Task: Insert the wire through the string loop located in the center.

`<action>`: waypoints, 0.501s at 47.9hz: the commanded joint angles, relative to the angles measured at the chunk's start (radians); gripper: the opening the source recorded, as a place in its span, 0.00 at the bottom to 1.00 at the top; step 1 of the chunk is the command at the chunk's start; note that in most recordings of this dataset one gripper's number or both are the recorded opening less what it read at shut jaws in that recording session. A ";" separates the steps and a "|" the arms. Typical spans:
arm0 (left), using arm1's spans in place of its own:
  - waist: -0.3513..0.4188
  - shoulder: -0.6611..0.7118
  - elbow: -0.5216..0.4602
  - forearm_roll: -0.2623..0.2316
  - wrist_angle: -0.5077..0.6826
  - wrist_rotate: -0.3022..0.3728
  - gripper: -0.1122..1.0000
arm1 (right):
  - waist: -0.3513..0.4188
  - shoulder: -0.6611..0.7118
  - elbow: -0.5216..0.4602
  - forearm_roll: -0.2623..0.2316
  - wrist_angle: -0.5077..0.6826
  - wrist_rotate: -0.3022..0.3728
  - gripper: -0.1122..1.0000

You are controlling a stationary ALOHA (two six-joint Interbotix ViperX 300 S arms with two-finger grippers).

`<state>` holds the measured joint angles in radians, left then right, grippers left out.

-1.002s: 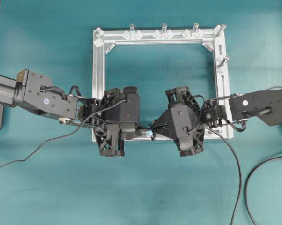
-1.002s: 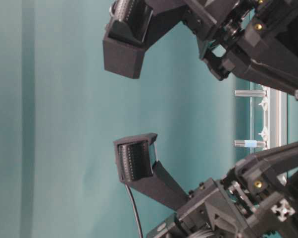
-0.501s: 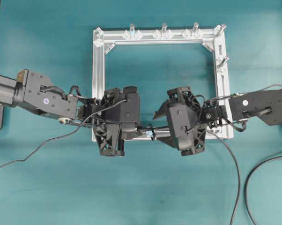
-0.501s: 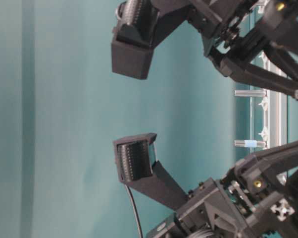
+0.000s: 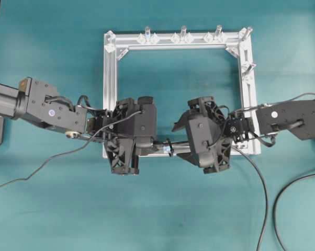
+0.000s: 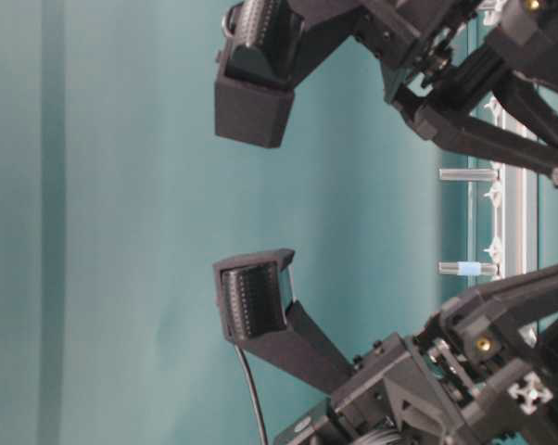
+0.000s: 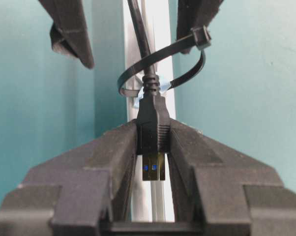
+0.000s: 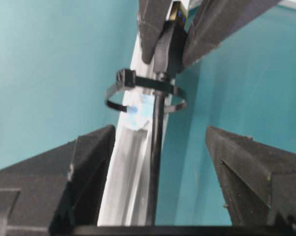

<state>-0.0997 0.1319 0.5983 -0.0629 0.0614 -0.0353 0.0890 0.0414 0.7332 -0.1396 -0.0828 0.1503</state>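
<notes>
wire (image 7: 152, 123) along the bar, through string loop (image 7: 160, 66) — plug toward left gripper (image 7: 153, 147)

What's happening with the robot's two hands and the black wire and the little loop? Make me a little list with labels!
Wire: long thin black cable with a gold plug tip, passing through the loop
Loop: small black string ring with a light-blue base, on the silver aluminium bar
Left end effector: shut on the plug
Right end effector: open, jaws apart on either side of the cable, not touching it
Plug tip: on the left end effector's side of the loop
Background: teal cloth
</notes>
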 commanded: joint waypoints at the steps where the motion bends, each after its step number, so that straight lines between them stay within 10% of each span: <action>1: -0.003 -0.020 -0.009 0.003 0.002 -0.002 0.27 | 0.002 -0.041 -0.005 0.003 0.008 0.002 0.78; 24: -0.002 -0.210 0.195 0.000 0.089 -0.006 0.27 | 0.002 -0.058 0.003 0.003 0.028 0.003 0.78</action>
<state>-0.1012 -0.0153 0.7716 -0.0629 0.1427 -0.0353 0.0890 0.0092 0.7440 -0.1396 -0.0522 0.1519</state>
